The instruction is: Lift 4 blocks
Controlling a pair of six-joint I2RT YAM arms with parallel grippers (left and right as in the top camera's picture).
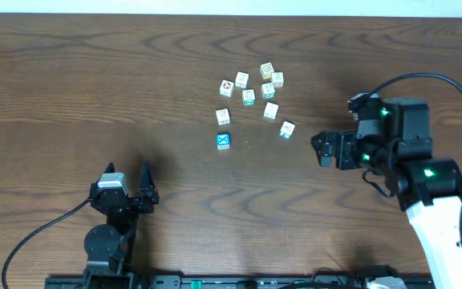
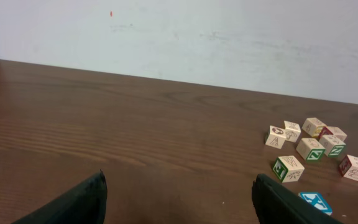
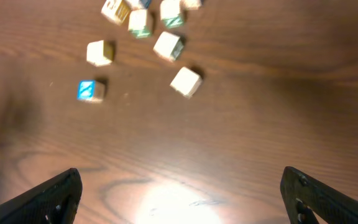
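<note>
Left gripper (image 1: 127,178) sits near-left, jaws apart and empty, well apart from the blocks (image 1: 249,97). They lie in a loose cluster on the table (image 1: 54,80), far of centre: tiny pale picture cubes, with the blue block (image 1: 224,141) nearest and off by itself. Right gripper (image 1: 322,149), jaws wide and empty, faces the cluster from the right; none is lifted yet, so this looks like the approach, and the next move likely needs one pincer set squarely over one cube without nudging its neighbours.

My right wrist view is blurred: the blue block (image 3: 87,90) is a soft smear. Below and right of it, white glare blooms on the table (image 3: 260,124), so the light probably falls from above. Overhead, light is even, shadows faint. My left wrist view is sharper, the wall (image 2: 229,37) beyond the blue block bright.
</note>
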